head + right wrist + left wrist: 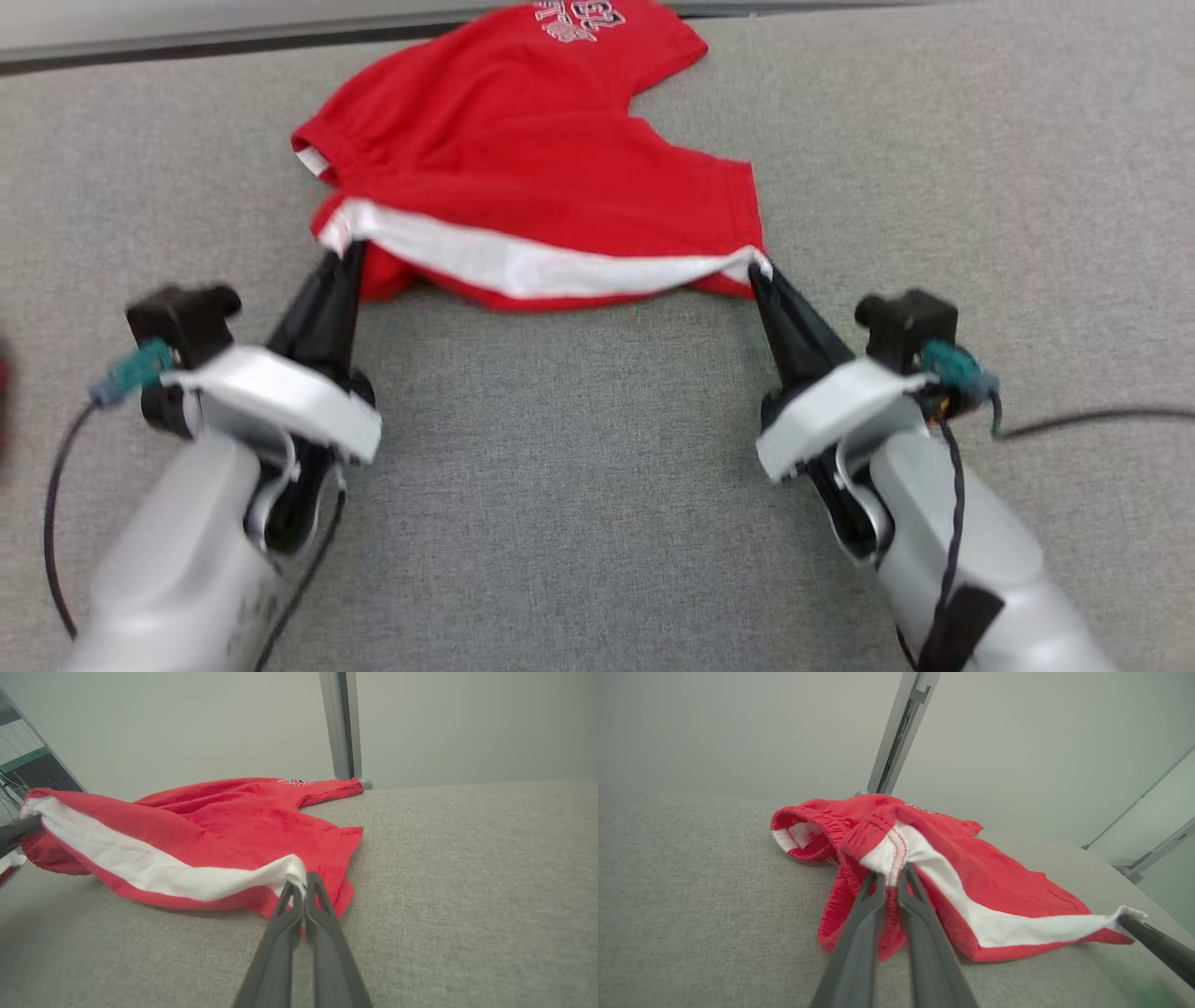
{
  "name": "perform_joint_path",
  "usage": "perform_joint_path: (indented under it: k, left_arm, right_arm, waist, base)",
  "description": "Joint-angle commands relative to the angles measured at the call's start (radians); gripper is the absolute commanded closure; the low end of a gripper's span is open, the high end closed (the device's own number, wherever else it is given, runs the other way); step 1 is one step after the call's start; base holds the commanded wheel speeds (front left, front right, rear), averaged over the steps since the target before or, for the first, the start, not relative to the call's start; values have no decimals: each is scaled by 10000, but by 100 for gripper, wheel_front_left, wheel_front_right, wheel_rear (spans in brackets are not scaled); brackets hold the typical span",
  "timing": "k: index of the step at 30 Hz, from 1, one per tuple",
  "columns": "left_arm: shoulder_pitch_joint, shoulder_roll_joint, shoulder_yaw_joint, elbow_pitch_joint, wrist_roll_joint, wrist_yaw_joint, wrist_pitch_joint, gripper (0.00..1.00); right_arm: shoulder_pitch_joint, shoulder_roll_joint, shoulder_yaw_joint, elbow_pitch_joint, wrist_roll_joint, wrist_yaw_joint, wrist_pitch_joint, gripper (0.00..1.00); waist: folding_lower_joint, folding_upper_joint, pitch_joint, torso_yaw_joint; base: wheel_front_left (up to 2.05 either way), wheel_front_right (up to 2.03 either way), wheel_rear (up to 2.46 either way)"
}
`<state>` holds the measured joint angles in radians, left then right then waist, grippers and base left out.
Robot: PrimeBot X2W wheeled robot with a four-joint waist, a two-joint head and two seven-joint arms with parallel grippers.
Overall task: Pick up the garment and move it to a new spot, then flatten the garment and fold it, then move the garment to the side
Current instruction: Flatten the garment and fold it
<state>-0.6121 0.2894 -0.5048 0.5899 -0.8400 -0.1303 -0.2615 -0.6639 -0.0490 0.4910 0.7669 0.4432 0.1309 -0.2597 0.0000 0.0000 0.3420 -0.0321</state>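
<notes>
Left end effector [352, 248] and right end effector [757, 271], jaws tight on soft red garment's [523, 140] white hem [551, 268]

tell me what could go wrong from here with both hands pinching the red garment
1. The left hand and right hand pinch only the ends of the white band; a hard pull might slip it free.
2. Fabric is bunched under the left hand, so the red garment may land creased, not flat.
3. Its far end lies at the back edge of the grey table and could snag.
</notes>
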Motion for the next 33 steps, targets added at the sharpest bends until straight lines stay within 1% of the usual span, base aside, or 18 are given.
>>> perform_joint_path:
  k: [1,2,3,6,10,11,15,21,24,27,29,30,33]
  left_arm:
    - [506,136,87,-442,247,-5,-44,100]
    - [978,204,197,-771,394,-5,-43,100]
    - [978,204,197,-771,394,-5,-43,100]
    - [2279,375,405,-1744,956,-5,-45,100]
    - [3948,537,611,-2740,1526,-5,-44,100]
    - [4349,552,657,-2959,1570,-5,-44,100]
    - [5684,712,686,-3873,1715,23,-44,100]
    - [7300,970,874,-5400,1495,718,169,100]
    - [7775,1086,947,-6050,1408,1037,354,100]
    - [7954,1149,955,-6380,1277,1213,643,100]
    - [7912,1170,964,-6495,1182,1327,906,100]
    - [7642,1195,1031,-6569,1100,1353,1089,100]
    - [7049,1256,1040,-6454,992,1179,1377,100]
  right_arm:
    - [557,-35,-251,-411,-306,-3,-67,100]
    - [1051,-33,-402,-748,-543,-3,-68,100]
    - [1051,-33,-402,-748,-543,-3,-68,100]
    - [2477,-33,-970,-1812,-1171,-3,-65,100]
    - [4550,-31,-1569,-3226,-1673,-3,-37,100]
    - [4958,-28,-1713,-3645,-1913,-3,32,100]
    - [6788,-34,-2122,-5533,-2272,-3,802,100]
    - [9273,-32,-2488,-8436,-2570,-3,2176,100]
    - [9941,-27,-2695,-9413,-2666,-3,2652,100]
    - [10159,-27,-2866,-9914,-2645,-3,2926,100]
    - [9991,-26,-3023,-10003,-2622,-3,3001,100]
    - [9551,-26,-3086,-9954,-2677,-3,2958,100]
    - [8670,-26,-3231,-9577,-2762,-3,2899,100]
  waist:
    - [0,0,-294,8]
    - [0,0,-440,-2]
    - [0,0,-440,-2]
    - [0,0,-902,-19]
    - [0,0,-1681,-24]
    - [0,0,-1833,-45]
    - [0,0,-2298,-55]
    - [0,0,-2778,-82]
    - [0,0,-2830,-64]
    - [0,0,-2787,8]
    - [0,0,-2688,80]
    - [0,0,-2493,181]
    - [0,0,-1978,445]
  base:
    - [0,0,0]
    - [0,0,0]
    - [0,0,0]
    - [0,0,0]
    - [0,0,0]
    - [0,0,0]
    - [0,0,0]
    - [0,0,0]
    - [0,0,0]
    - [0,0,0]
    - [0,0,0]
    - [0,0,0]
    - [0,0,0]
